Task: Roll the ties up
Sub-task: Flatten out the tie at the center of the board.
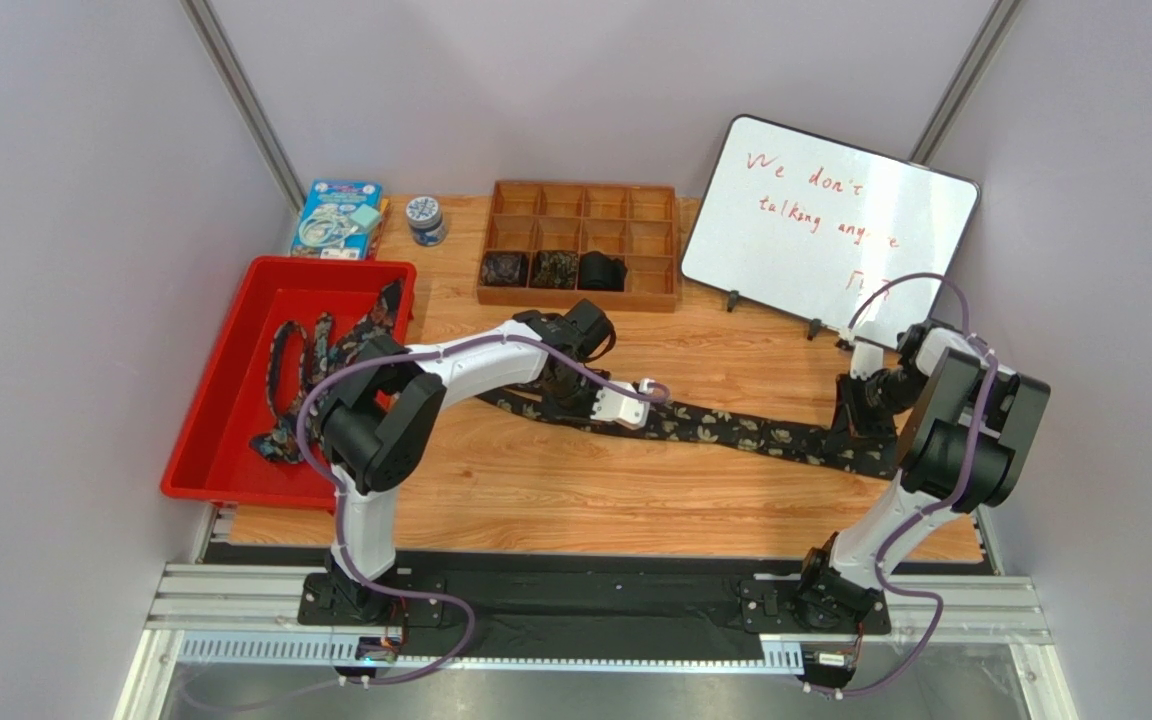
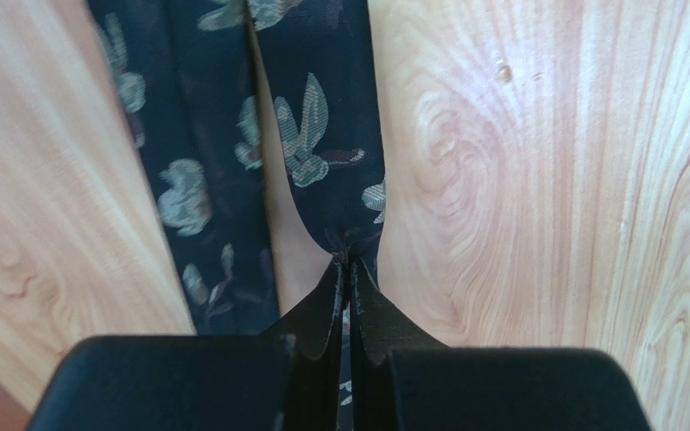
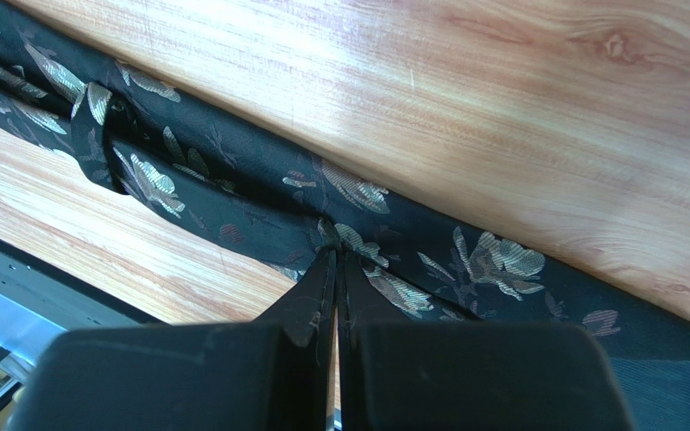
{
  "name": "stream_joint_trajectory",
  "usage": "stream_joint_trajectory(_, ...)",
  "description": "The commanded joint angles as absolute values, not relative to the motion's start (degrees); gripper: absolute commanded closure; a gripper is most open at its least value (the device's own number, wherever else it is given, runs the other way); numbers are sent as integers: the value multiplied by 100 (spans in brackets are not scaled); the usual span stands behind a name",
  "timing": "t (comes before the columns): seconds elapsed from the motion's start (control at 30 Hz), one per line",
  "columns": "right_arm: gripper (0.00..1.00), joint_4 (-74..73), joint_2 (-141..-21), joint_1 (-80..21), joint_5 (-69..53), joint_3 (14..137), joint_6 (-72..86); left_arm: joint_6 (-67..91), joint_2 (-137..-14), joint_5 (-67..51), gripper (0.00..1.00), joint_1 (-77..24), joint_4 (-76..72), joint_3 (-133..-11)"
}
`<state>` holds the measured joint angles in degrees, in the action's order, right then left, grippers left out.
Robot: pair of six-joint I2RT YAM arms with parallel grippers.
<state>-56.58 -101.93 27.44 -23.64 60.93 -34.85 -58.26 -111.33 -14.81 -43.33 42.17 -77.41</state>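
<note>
The tie (image 2: 322, 153) is made of dark woven cloth, and a soft shine is seen on its pale flowers. The table (image 1: 537, 480) is made of smooth light wood. The tray (image 1: 214, 435) is made of shiny red plastic. The left gripper (image 2: 347, 265) is made of matt black stuff.

The left arm (image 1: 477, 354) and right arm (image 1: 886, 531), white shells between bulky black joints, are bolted to black base plates (image 1: 330, 603) at 6 o'clock, purple cables (image 1: 303, 420) looped along each. The left hand (image 2: 347, 269) and right hand (image 3: 335, 260) share matte black fingers (image 2: 320, 316) tapering to thin tips.
</note>
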Motion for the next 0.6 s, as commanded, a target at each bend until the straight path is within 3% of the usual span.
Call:
stream_joint_trajectory(0.0,100,-5458,-10301,2742,-2074,6240,-3744,-6038,-10977,-1512,98,-4175,4535,-8349)
stream_joint_trajectory(0.23,100,-5449,-10292,2751,-2101,6223,-3744,-6258,-11460,-1371,98,-4017,4562,-8929)
stream_joint_trajectory(0.37,100,-5449,-10310,2751,-2039,6258,-3762,-6416,-11689,-1389,90,-4017,4561,-8956)
stream_joint_trajectory(0.57,100,-5388,-10397,2760,-1898,6442,-3814,-6495,-11812,-1538,85,-4017,4728,-8912)
